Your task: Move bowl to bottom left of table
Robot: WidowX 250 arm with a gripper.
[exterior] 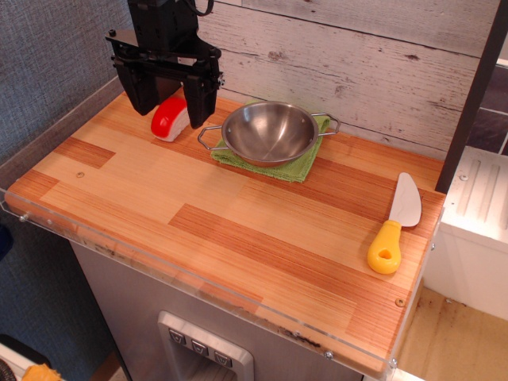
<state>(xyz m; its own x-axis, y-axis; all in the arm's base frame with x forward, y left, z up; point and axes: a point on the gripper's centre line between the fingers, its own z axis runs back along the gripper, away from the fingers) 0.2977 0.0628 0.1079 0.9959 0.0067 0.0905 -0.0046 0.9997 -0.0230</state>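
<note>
The bowl [270,132], round, shiny stainless steel with two thin wire loop handles, holds nothing and sits on a folded green cloth [298,166] near the back edge of the wood-plank table [238,230]. The black gripper [169,97] hangs with its fingers spread, gripping nothing, over a red-and-white toy [170,120] just left of the bowl; a yellow-handled plastic knife [394,225] lies well apart at the right

green cloth [295,167], red-and-white toy [170,119], yellow-handled knife [394,225]
</note>
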